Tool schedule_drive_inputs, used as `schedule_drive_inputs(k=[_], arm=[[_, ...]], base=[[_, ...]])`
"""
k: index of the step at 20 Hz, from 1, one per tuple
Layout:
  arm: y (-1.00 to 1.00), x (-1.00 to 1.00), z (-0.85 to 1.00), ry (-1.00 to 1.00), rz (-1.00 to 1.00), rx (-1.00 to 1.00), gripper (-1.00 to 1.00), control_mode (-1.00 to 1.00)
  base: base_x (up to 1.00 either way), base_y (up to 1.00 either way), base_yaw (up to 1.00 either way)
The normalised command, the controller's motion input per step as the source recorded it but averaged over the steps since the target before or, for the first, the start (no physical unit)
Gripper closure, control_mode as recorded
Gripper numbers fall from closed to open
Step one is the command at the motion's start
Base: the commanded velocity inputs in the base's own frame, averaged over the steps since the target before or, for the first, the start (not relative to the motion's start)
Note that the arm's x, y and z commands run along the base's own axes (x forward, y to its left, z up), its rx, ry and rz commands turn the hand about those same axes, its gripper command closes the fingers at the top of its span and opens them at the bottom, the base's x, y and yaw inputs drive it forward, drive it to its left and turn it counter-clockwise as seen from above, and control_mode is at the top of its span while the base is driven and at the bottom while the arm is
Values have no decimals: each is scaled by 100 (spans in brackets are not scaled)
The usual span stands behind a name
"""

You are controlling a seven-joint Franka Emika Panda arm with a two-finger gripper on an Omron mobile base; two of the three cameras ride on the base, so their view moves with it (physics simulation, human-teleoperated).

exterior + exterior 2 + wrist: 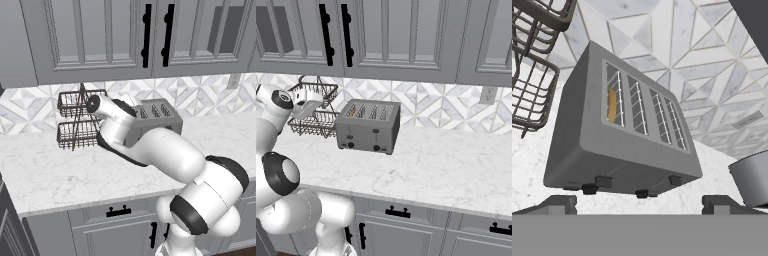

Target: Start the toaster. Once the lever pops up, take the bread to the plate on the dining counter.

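The silver-grey toaster (627,145) stands on the marble worktop (446,165), near the tiled wall. The same toaster (369,125) also appears half behind my arm (157,116). One slice of tan bread (612,105) sits down in its leftmost slot, and a hint of that bread (352,111) is visible from the right. Two dark levers (603,181) and small knobs mark the toaster's front face. My gripper (639,202) is open, empty, and hangs above and left of the toaster, looking down at it. The plate and the dining counter are out of view.
A black two-tier wire basket rack (316,117) stands just left of the toaster, close behind my hand. Grey wall cabinets (396,40) hang overhead. A wall outlet (488,95) sits to the right. Bare marble stretches right of the toaster and toward the front edge.
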Motion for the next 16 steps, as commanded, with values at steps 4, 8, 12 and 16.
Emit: schedule_drive_inputs(k=[4, 8, 12, 16], arm=[[0, 0, 0, 0, 0, 0, -100, -100], [0, 0, 0, 0, 0, 0, -100, -100], [0, 0, 0, 0, 0, 0, -100, -100], [0, 0, 0, 0, 0, 0, -100, -100]], base=[[0, 0, 0], [0, 0, 0], [0, 0, 0], [0, 0, 0]])
